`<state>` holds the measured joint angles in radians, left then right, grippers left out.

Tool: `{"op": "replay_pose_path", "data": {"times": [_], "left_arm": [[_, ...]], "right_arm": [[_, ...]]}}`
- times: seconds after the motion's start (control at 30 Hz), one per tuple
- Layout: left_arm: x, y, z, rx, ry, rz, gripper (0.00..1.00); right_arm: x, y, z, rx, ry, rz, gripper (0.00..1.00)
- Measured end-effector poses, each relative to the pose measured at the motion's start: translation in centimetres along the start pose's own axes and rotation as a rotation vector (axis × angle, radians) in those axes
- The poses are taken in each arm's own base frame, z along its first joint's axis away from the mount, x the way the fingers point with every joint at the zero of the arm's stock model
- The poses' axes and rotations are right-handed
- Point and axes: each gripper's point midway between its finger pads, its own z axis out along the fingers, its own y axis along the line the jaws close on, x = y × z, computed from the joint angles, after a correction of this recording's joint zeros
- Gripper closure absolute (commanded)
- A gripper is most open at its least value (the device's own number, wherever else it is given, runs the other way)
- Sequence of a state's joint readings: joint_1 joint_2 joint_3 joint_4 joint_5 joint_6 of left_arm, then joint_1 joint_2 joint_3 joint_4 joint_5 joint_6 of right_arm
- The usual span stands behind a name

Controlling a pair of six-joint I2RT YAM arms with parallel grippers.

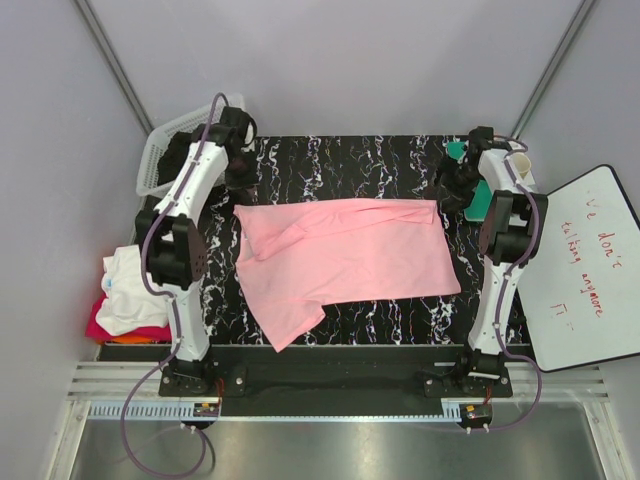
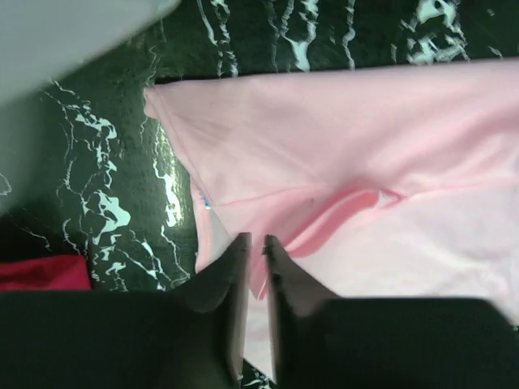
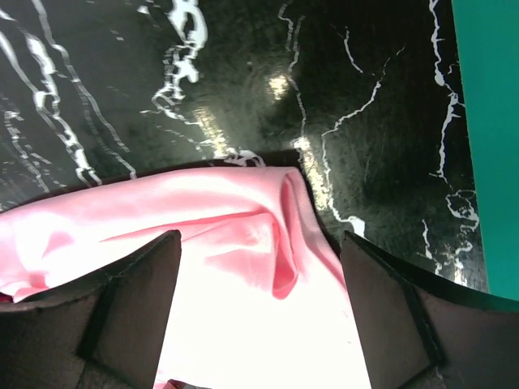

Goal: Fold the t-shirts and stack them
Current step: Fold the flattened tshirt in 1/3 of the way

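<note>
Lying spread flat for folding, the pink t-shirt (image 1: 345, 250) is seen directly beneath the wide-open right gripper (image 3: 259, 241) and the left gripper (image 2: 255, 241), whose barely parted jaws are empty.

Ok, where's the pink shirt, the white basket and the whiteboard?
pink t-shirt (image 1: 345, 250): top view, middle of its spread cloth.
white basket (image 1: 158, 160): top view, its lattice wall.
whiteboard (image 1: 590, 340): top view, a bare lower part.
</note>
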<state>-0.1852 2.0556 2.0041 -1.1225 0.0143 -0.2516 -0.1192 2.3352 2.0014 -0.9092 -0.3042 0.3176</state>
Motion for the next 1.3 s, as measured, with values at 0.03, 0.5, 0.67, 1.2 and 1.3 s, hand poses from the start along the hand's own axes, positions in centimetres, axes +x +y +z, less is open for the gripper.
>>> {"op": "replay_pose_path", "data": {"times": [0.03, 0.5, 0.67, 1.2, 1.3], "left_arm": [[0.2, -0.4, -0.4, 0.004, -0.008, 0.012, 1.0], [4.5, -1.5, 4.2, -0.035, 0.148, 0.117, 1.0], [6.2, -1.2, 7.9, -0.054, 0.243, 0.133, 1.0], [8.5, -6.3, 8.9, -0.012, 0.276, 0.264, 1.0], [9.8, -6.5, 9.2, -0.011, 0.306, 0.278, 1.0]], "right_arm": [[-0.2, 0.2, -0.3, -0.004, -0.009, -0.003, 0.14], [-0.5, 1.3, -1.7, -0.047, -0.04, -0.018, 0.14], [-0.4, 1.4, -1.7, -0.053, -0.038, -0.018, 0.15], [-0.3, 1.8, -1.7, -0.074, -0.03, -0.019, 0.15], [-0.3, 1.8, -1.8, -0.076, -0.03, -0.019, 0.15]]}}
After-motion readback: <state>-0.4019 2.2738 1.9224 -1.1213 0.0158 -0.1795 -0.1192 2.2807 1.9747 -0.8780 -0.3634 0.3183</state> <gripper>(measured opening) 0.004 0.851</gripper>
